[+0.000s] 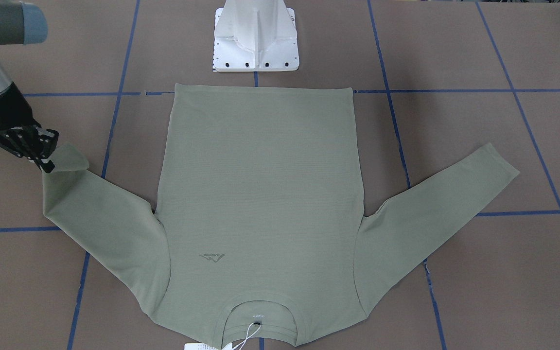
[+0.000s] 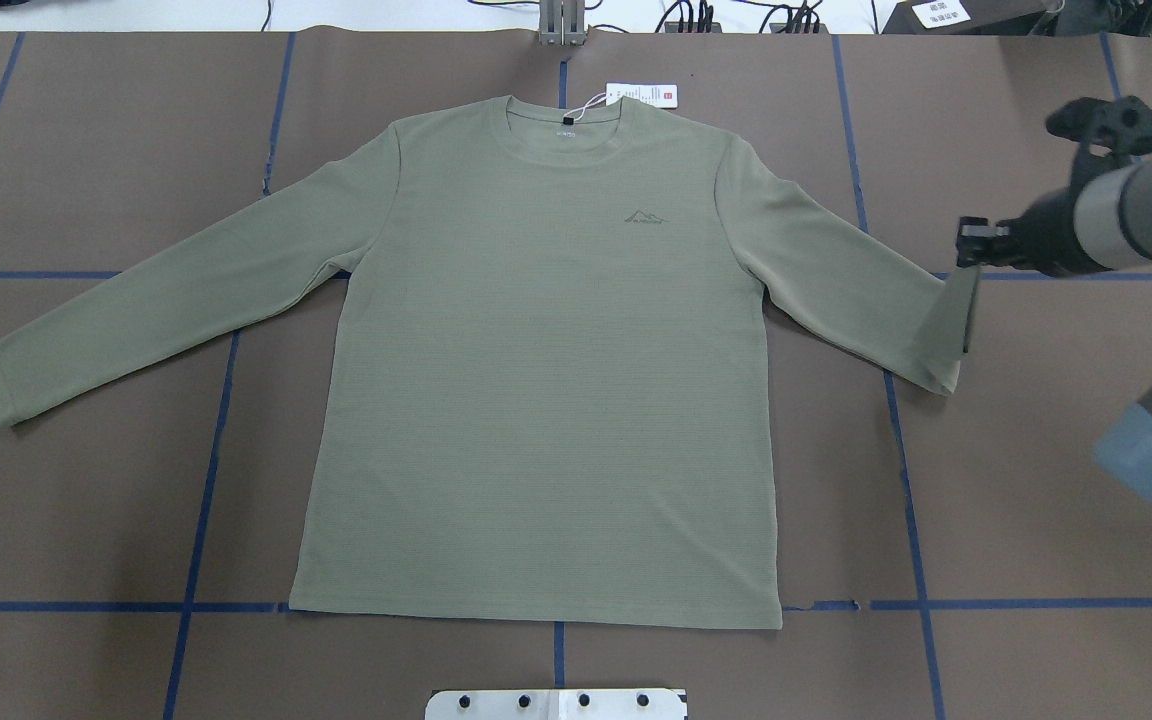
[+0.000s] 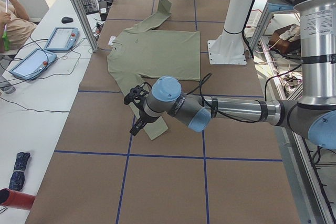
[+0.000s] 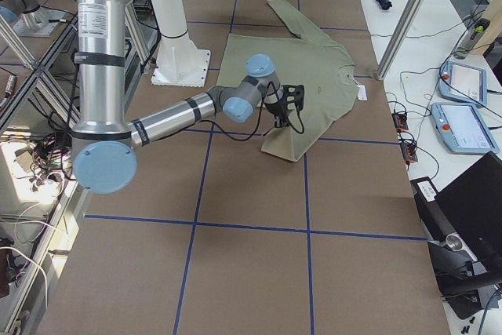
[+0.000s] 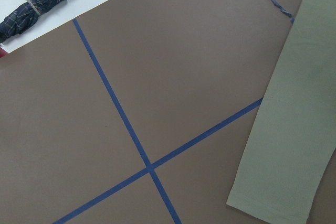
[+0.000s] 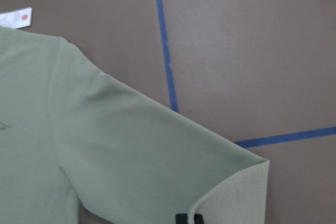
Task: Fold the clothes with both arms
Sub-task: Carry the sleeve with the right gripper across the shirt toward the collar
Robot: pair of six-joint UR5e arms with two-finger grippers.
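- Between my right jaws: my right gripper (image 2: 968, 250) was closed on the right sleeve cuff (image 2: 951, 320), pinching it at the edge. The cuff was raised off the table (image 2: 1036, 480) and hung turned on edge below my fingertips (image 6: 181, 219).
- Just inboard of those jaws: the rest of that sleeve ran down from the lifted end and lay flat towards the shoulder. No twist was noted.
- Below my left jaws: my left gripper (image 3: 135, 114) hovered over the left sleeve cuff (image 5: 273, 198) and was apart from it. That cuff lay flat and untouched. My left wrist camera showed no finger, and the only view of these jaws was from the side, so I could not tell whether they were open or closed.
- Midway between both sets of jaws: the shirt (image 2: 536, 380) lay spread face up on the table, body smooth and hem square.
- Farthest from both jaws: the collar (image 2: 561, 140) was at the far side from my base, with the hang tag (image 2: 641, 93) just beyond it.
- Step in hand, as judged: the first sleeve fold. The right sleeve was taken and the left was not yet taken.
- Next move, as judged: carry the right cuff inward over the chest in a low arc, so the sleeve creases at the shoulder without dragging the body. My left gripper must descend on its own cuff and secure a pinch.
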